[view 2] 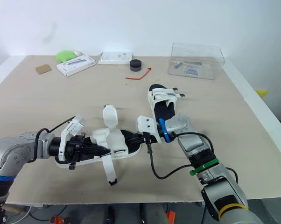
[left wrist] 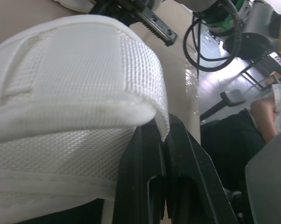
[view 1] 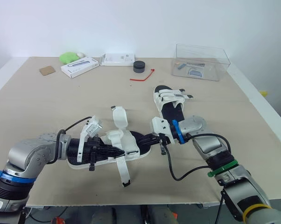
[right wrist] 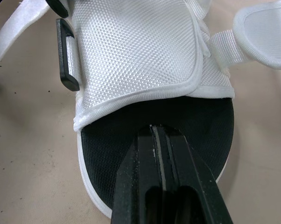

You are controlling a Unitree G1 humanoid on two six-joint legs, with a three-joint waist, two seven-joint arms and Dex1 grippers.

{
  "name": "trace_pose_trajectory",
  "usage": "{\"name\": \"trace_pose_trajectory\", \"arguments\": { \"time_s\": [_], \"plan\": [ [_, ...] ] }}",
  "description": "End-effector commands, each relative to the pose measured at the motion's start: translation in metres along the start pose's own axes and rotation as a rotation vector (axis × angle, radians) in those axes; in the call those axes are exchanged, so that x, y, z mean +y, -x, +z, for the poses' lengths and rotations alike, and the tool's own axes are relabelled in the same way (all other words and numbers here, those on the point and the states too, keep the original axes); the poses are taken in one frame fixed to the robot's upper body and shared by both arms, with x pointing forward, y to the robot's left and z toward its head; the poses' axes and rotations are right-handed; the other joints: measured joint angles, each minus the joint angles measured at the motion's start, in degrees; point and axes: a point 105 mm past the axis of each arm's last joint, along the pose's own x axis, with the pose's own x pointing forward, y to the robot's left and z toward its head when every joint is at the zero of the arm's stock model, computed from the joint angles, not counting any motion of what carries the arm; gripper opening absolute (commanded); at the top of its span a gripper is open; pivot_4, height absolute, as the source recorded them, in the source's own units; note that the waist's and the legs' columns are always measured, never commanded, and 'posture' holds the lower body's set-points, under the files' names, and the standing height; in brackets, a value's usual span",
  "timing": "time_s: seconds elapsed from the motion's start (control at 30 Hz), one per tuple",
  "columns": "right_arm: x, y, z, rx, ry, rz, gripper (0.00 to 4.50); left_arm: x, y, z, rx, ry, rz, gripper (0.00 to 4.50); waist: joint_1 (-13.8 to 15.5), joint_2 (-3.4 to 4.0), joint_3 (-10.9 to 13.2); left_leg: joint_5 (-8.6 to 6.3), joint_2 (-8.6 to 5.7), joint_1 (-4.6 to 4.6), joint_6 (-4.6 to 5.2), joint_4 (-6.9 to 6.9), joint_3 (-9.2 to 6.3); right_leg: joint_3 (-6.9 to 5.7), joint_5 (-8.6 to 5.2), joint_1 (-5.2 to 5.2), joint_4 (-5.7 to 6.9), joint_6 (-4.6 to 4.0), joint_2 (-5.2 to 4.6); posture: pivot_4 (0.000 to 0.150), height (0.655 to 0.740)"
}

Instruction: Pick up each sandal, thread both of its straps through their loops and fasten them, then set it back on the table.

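A white sandal with a black footbed (view 1: 141,140) lies on its sole near the table's front, both straps undone. One strap (view 1: 124,171) trails toward the front edge; the other (view 1: 119,116) stands up behind. My left gripper (view 1: 122,150) reaches in from the heel side and is shut on the edge of the sandal's white mesh flap (left wrist: 84,70). At the toe end, my right gripper (right wrist: 155,128) is shut with nothing in it, its tips just over the footbed (right wrist: 112,154). A second sandal (view 1: 171,103) lies farther back, apart from both grippers, its straps lying across it.
At the back stand a clear plastic box (view 1: 201,60), a black round cap (view 1: 139,66), a red tie (view 1: 143,77), two white boxes (view 1: 80,66), a green object (view 1: 68,57) and a brown card (view 1: 47,70). The table's front edge (view 1: 131,204) is close.
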Motion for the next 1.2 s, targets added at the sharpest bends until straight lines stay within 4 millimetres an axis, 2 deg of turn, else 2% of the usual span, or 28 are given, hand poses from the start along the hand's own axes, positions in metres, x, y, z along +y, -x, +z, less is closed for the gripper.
{"name": "trace_pose_trajectory", "arguments": {
  "time_s": [0.03, 0.07, 0.1, 0.2, 0.23, 0.37, 0.47, 0.53, 0.63, 0.73, 0.8, 0.9, 1.03, 1.2],
  "plan": [
    [0.0, 0.001, -0.01, 0.048, -0.012, 0.005, 0.0, -0.012, 0.007, 0.01, 0.01, -0.029, -0.034, 0.74, 0.0, 0.0, 0.0, 0.0, 0.0, 0.0, 0.0, 0.0, 0.0, 0.0, 0.0, 0.0, 0.0, 0.0, 0.0, 0.15, 0.74],
    [0.0, 0.001, -0.01, 0.048, -0.012, 0.006, 0.0, -0.014, 0.009, 0.011, 0.019, -0.034, -0.036, 0.88, 0.0, 0.0, 0.0, 0.0, 0.0, 0.0, 0.0, 0.0, 0.0, 0.0, 0.0, 0.0, 0.0, 0.0, 0.0, 0.15, 0.74],
    [0.0, 0.001, -0.01, 0.049, -0.011, 0.006, 0.0, -0.016, 0.01, 0.011, 0.024, -0.037, -0.037, 1.51, 0.0, 0.0, 0.0, 0.0, 0.0, -0.01, 0.0, 0.0, 0.0, 0.0, 0.0, -0.01, 0.0, 0.0, 0.02, 0.15, 0.74],
    [0.001, 0.001, -0.01, 0.049, -0.01, 0.008, 0.0, -0.026, 0.022, 0.017, 0.055, -0.065, -0.045, 2.29, -0.1, -0.03, 0.0, 0.0, 0.0, 0.0, 0.0, 0.0, -0.02, -0.02, -0.01, 0.0, 0.0, -0.01, 0.02, 0.15, 0.74],
    [0.001, 0.002, -0.01, 0.049, -0.01, 0.009, 0.0, -0.031, 0.028, 0.02, 0.068, -0.076, -0.045, 2.79, -0.1, -0.03, 0.0, 0.0, 0.01, -0.02, 0.0, 0.0, -0.01, -0.01, 0.0, -0.03, 0.0, -0.01, 0.04, 0.15, 0.74],
    [0.002, 0.002, -0.011, 0.053, -0.011, 0.012, 0.0, -0.043, 0.049, 0.029, 0.071, -0.062, -0.045, 2.79, 0.0, -0.02, 0.0, 0.0, 0.03, -0.01, 0.0, -0.03, -0.05, -0.06, -0.05, -0.03, -0.01, -0.06, 0.04, 0.15, 0.74],
    [0.003, 0.003, -0.011, 0.053, -0.011, 0.015, 0.0, -0.058, 0.06, 0.026, 0.067, 0.022, -0.088, 2.79, -0.1, -0.02, 0.0, 0.0, 0.03, 0.0, 0.0, -0.04, -0.03, -0.04, -0.07, -0.03, -0.01, -0.03, 0.02, 0.15, 0.74],
    [0.003, 0.002, -0.011, 0.053, -0.011, 0.017, 0.0, -0.066, 0.06, 0.015, 0.084, 0.087, -0.114, 2.79, -0.1, -0.01, 0.0, -0.01, 0.02, 0.01, 0.01, -0.06, -0.01, -0.04, -0.11, -0.03, -0.01, 0.0, -0.01, 0.15, 0.74],
    [0.003, 0.0, -0.011, 0.049, -0.012, 0.02, 0.0, -0.071, 0.048, -0.021, 0.134, 0.157, -0.117, 2.79, -0.2, 0.01, 0.0, -0.03, 0.02, 0.03, 0.01, -0.11, 0.01, -0.02, -0.17, -0.03, -0.01, 0.01, -0.07, 0.15, 0.74],
    [0.005, -0.001, -0.01, 0.044, -0.013, 0.023, 0.0, -0.056, 0.03, -0.05, 0.131, 0.133, -0.005, 2.79, 0.0, -0.07, 0.0, -0.04, 0.03, 0.02, -0.03, -0.11, -0.05, -0.07, -0.2, -0.03, 0.0, -0.02, -0.1, 0.15, 0.74],
    [0.006, -0.002, -0.01, 0.045, -0.015, 0.027, 0.0, -0.041, 0.017, -0.06, 0.082, 0.106, 0.081, 2.79, 0.1, 0.29, -0.1, -0.04, -0.01, 0.13, -0.04, -0.14, -0.03, -0.05, -0.19, 0.07, -0.03, -0.08, -0.14, 0.15, 0.74],
    [0.006, -0.001, -0.01, 0.047, -0.016, 0.029, 0.0, -0.032, 0.007, -0.057, 0.016, 0.096, 0.115, 2.79, 0.1, -0.11, -0.1, 0.01, 0.01, 0.11, -0.09, -0.1, -0.04, -0.04, -0.17, 0.05, 0.01, -0.21, -0.11, 0.15, 0.74],
    [0.005, 0.0, -0.011, 0.053, -0.015, 0.027, 0.0, -0.013, -0.004, -0.047, -0.055, 0.067, 0.166, 2.79, 0.1, 0.06, -0.2, 0.07, 0.02, 0.13, -0.1, -0.11, -0.1, -0.11, -0.1, 0.07, 0.01, -0.23, -0.02, 0.15, 0.74],
    [0.004, 0.0, -0.011, 0.055, -0.014, 0.025, 0.0, -0.001, -0.007, -0.036, -0.092, 0.038, 0.173, 2.79, 0.1, 0.05, -0.2, 0.07, 0.01, 0.09, -0.09, -0.11, -0.08, -0.08, -0.04, 0.06, 0.0, -0.13, 0.0, 0.15, 0.74]
  ]
}}
